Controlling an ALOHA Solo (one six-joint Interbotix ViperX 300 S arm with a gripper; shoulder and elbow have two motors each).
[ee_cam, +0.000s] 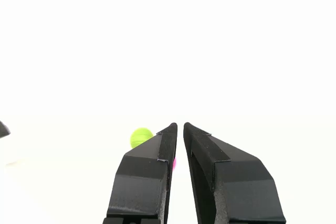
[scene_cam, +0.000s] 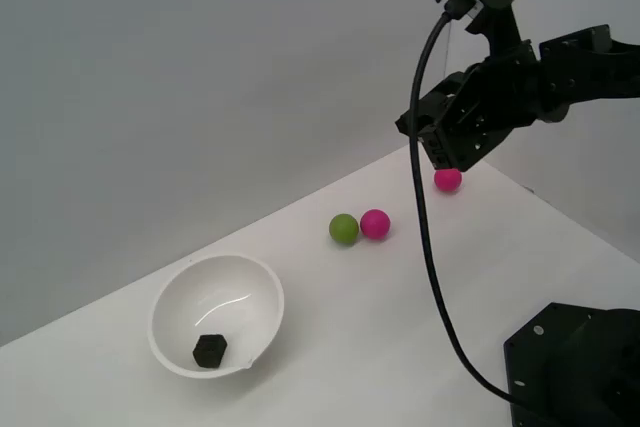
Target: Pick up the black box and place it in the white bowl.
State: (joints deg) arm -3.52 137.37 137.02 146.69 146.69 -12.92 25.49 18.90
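exterior: black box [scene_cam: 211, 351] in white bowl [scene_cam: 180, 297] | wrist: jaws nearly pressed together, seemingly empty — bowl unseen

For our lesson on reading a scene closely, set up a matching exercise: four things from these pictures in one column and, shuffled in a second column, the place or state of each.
Column A
1. black box
2. green ball
3. white bowl
4. end effector

Column B
a. raised above the table, fingers nearly together
b. on the table, at the exterior view's left
c. inside the bowl
d. on the table beside a pink ball

Pairs: 1-c, 2-d, 3-b, 4-a
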